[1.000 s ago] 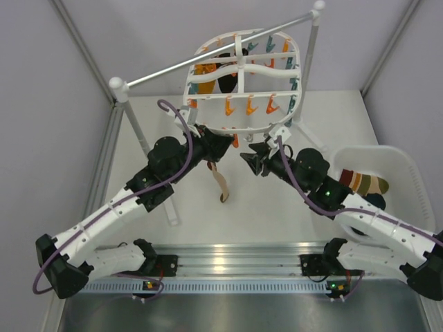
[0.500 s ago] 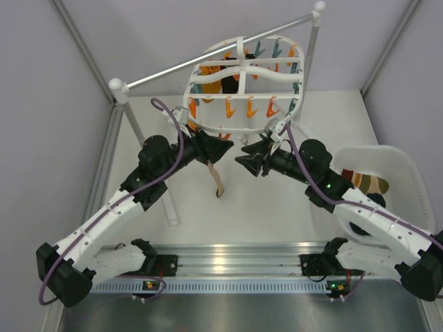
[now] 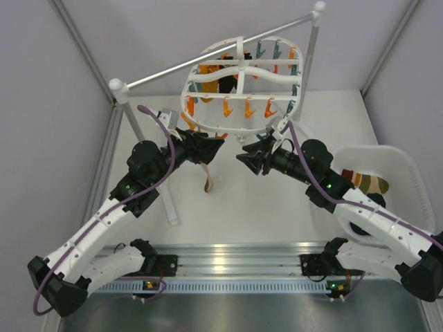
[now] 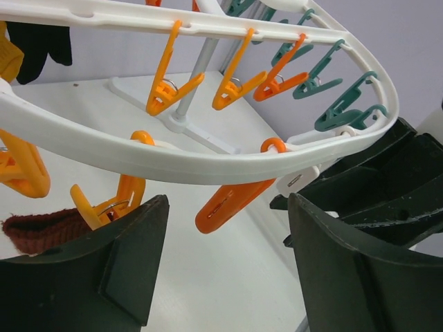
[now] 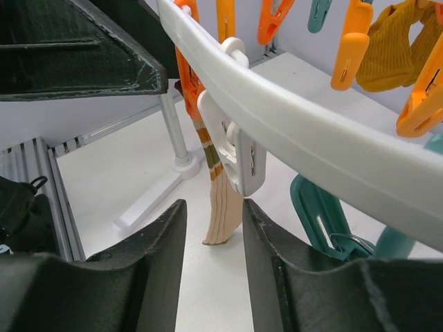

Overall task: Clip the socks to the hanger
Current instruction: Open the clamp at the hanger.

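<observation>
Top view: the white oval hanger (image 3: 242,72) hangs upper centre from a grey rail (image 3: 208,59), long axis left to right, its near rim dipping toward the frame's bottom. A tan sock (image 3: 208,181) dangles from an orange peg (image 5: 185,72) on that rim, at frame centre. Its long axis is upright and its free end points down at the table (image 3: 277,214). The left gripper (image 3: 213,145) sits just left of the sock's top. Its fingers (image 4: 124,263) are spread wide and hold nothing. The right gripper (image 3: 243,159) faces it from the right. Its fingers (image 5: 152,263) are parted narrowly, with nothing between them. A striped sock (image 3: 367,183) lies crosswise in a white basket (image 3: 408,166) at middle right.
</observation>
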Robot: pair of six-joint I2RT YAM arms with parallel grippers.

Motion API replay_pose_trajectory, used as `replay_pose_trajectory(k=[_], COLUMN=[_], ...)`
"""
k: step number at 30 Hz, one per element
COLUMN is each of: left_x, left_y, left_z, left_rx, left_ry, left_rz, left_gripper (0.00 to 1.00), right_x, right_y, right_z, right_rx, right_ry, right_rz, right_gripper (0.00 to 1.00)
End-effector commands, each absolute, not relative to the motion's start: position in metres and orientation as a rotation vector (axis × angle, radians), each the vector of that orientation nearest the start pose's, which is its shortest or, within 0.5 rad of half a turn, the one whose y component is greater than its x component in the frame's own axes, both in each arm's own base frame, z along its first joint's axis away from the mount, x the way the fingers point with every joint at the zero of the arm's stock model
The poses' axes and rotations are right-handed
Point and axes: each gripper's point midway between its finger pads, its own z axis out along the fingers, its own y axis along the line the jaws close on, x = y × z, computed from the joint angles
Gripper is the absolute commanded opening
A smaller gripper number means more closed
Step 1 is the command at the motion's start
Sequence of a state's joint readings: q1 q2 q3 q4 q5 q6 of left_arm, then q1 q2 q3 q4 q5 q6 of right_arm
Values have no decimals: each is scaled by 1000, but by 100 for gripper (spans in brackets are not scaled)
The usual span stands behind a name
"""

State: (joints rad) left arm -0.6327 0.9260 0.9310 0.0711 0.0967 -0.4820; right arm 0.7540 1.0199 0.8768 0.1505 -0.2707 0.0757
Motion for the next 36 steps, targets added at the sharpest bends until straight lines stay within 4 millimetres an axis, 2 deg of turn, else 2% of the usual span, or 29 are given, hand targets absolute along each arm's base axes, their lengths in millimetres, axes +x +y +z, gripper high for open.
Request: replay_pose_trajectory(k=[1,2,9,13,15,16,17,20,32,36], left_x=[275,276,288,287,285,284,283,278,276,280], left_y=[-233,-234,-235,-238,-239,-239,-239,-237,-230,-231], left_z=[380,382,392,395,395,398,399,406,423,418], left_rx=[186,185,163,169,168,167,163,159,127,125], left_ry=[1523,1515,1480,1474,1475,1465,1463,1440,1404,1438], left_rz=[-901,-898,-872,-892,-909,-916,-926,-946,-946,-920], left_gripper=[73,66,52,43,42,44,51,54,55,46], right_x=[243,241,228,218,214,213,211,210,207,207], right_y=[295,296,304,311,314,315,316,317,320,322], right_z=[347,347,343,333,331,331,330,330,329,333], right_rx=[-699,-699,-733,-768,-781,-782,-786,-789,-794,-792], right_ry=[1382,1384,1377,1389,1390,1389,1392,1395,1406,1390], right_rz=[887,900,936,955,967,968,972,977,969,972], right_gripper=[36,35,30,27,27,27,27,27,28,28])
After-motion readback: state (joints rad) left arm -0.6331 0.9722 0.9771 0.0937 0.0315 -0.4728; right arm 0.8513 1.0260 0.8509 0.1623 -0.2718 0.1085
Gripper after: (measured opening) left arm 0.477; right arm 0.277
